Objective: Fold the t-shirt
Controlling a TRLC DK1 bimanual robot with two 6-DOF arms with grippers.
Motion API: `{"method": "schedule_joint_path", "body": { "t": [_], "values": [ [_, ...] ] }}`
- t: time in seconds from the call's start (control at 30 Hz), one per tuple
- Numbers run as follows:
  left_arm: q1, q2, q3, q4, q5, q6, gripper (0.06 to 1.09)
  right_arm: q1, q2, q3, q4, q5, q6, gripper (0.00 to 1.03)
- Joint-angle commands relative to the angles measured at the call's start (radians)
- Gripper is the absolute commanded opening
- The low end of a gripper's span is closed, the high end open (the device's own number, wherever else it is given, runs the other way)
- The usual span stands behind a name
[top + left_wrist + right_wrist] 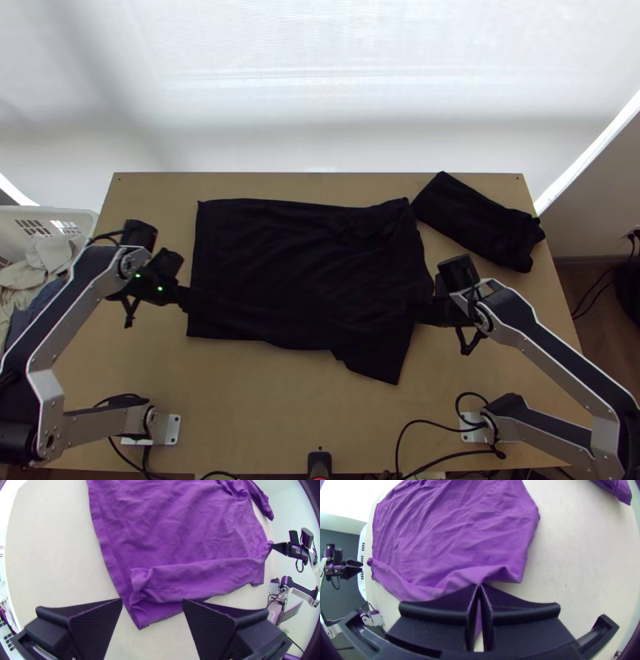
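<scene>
**The right gripper (pixel 410 308) has the t-shirt (pixel 304 256) pinched, the left gripper (pixel 188 301) stands spread**

From the top view, with 12 o'clock at the table's far edge, the t-shirt lies mostly spread around the middle of the table (pixel 264 416), somewhat towards 12. Its straighter side edge is at 9 o'clock; a corner juts out at 5. Bare wood runs from 5 round to 9. A folded dark cloth (pixel 472 220) sits just beside it at 2, and a basket (pixel 50 210) of clothes stands beyond the table at 9. The left gripper is near the shirt's 9 o'clock edge, the right between 3 and 4.

In the left wrist view, that gripper's fingers are wide apart beside a bunched end of a turned-back strip; whether they touch it, I can't tell.

In the right wrist view, the fingers press together on the strip's other end.
</scene>
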Motion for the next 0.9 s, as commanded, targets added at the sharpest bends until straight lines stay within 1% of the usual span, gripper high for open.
{"method": "schedule_joint_path", "body": {
  "t": [0.0,0.17,0.33,0.4,0.5,0.53,0.67,0.73,0.87],
  "values": [
    [0.031,-0.023,0.015,-0.037,0.016,0.023,0.96,0.011,-0.008,-0.011,0.013,0.010,0.014,0.03],
    [0.066,-0.021,-0.008,-0.036,0.016,0.034,0.96,0.011,-0.010,-0.009,0.015,0.013,0.013,0.03],
    [0.072,-0.029,-0.091,0.005,-0.004,0.041,0.96,0.011,-0.018,-0.015,0.015,0.017,0.011,0.03],
    [0.072,-0.024,-0.111,0.005,-0.006,0.040,0.92,0.011,-0.019,-0.017,0.017,0.019,0.011,0.03],
    [0.068,-0.024,-0.135,0.033,-0.006,0.023,0.73,0.011,-0.018,-0.018,0.017,0.019,0.011,0.03],
    [0.068,-0.021,-0.142,0.052,-0.006,0.017,0.68,0.011,-0.015,-0.018,0.020,0.019,0.011,0.03],
    [0.061,-0.014,-0.149,0.076,-0.029,0.003,0.68,0.012,-0.013,-0.015,0.032,0.019,0.011,0.03],
    [0.060,-0.014,-0.143,0.082,-0.029,-0.005,0.63,0.012,-0.008,-0.014,0.032,0.019,0.011,0.03],
    [0.057,0.003,-0.140,0.116,-0.029,-0.035,0.63,0.012,-0.007,-0.017,0.035,0.019,0.013,0.03]
  ]
}}
